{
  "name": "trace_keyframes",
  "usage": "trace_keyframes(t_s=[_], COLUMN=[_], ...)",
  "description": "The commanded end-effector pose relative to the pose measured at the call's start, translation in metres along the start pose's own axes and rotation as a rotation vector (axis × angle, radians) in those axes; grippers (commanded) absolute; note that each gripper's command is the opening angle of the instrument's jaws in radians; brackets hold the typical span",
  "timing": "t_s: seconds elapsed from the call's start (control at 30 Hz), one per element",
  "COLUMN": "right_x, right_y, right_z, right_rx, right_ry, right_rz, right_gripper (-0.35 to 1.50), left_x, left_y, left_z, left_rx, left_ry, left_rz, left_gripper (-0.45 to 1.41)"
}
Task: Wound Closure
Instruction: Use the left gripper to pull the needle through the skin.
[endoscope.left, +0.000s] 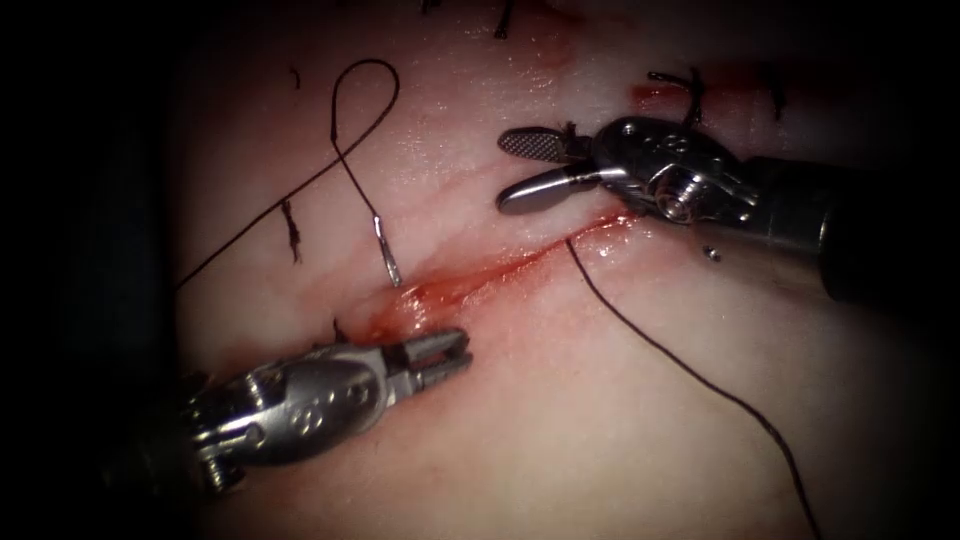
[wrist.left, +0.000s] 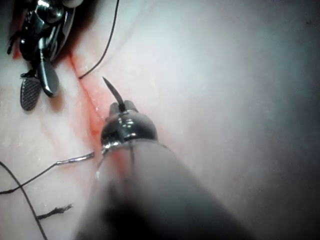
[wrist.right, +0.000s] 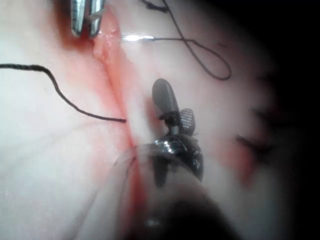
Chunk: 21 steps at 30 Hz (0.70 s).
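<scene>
Two tools work over the tissue (endoscope.left: 560, 400), one at each end of the cut (endoscope.left: 500, 268), which runs on a slant from lower left to upper right with red fluid (endoscope.left: 440, 290) along it.

The left tool (endoscope.left: 462, 352) lies at the cut's lower end, on its right side, with its jaws closed down. The left wrist view makes the hold plain. There the left tool (wrist.left: 125, 106) pinches the needle (wrist.left: 111, 89) just behind its point, and the dark sharp tip stands out past the jaws.

The right tool (endoscope.left: 510, 170) sits on the left side of the cut near its upper end. Its jaws are spread wide and hold nothing, and one ridged inner face is turned to the endoscope. The right wrist view shows the same open jaws (wrist.right: 175, 107) just beside the cut.

The thread (endoscope.left: 365, 66) makes a tall loop on the left side of the cut and runs off to the left. Another length leaves the cut near its upper end and trails away to the lower right.

In the endoscope view the needle's (endoscope.left: 388, 255) bright tail end is on the left of the cut. It stands nearly upright, thread end uppermost, with its lower end entering the tissue just beside the cut. The middle of its curve is buried, so its long axis crosses the cut from left to right.
</scene>
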Motion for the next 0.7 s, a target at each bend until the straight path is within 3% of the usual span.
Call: trace_keyframes(t_s=[0.03, 0.23, 0.43, 0.5, 0.53, 0.57, 0.7], right_x=[0.0009, 0.0011, 0.0010, 0.0010, 0.0010, 0.0010, 0.0016], right_y=[0.0001, -0.0007, -0.0021, -0.0029, -0.0037, -0.0043, -0.0055], right_z=[0.0007, 0.0008, 0.0011, 0.0009, 0.0007, 0.0007, 0.0004], right_rx=[0.012, 0.046, 0.096, 0.120, 0.147, 0.158, 0.177], right_ry=[0.001, -0.007, -0.025, -0.036, -0.059, -0.066, -0.079], right_rz=[-0.002, 0.002, 0.062, 0.121, 0.169, 0.193, 0.275], right_gripper=[0.69, 0.61, 0.62, 0.57, 0.37, 0.30, 0.22], left_x=[0.0001, 0.0013, 0.0033, 0.0040, 0.0049, 0.0054, 0.0077], left_y=[0.0003, 0.0013, 0.0016, 0.0017, 0.0018, 0.0018, 0.0014], left_z=[0.0007, 0.0001, -0.0016, -0.0021, -0.0025, -0.0026, -0.0033], left_rx=[-0.030, -0.131, -0.216, -0.237, -0.257, -0.257, -0.246], left_ry=[0.045, 0.151, 0.258, 0.285, 0.289, 0.296, 0.287], left_rz=[-0.099, -0.381, -0.554, -0.564, -0.516, -0.466, -0.266], left_gripper=[-0.35, -0.35, -0.35, -0.35, -0.35, -0.35, -0.35])
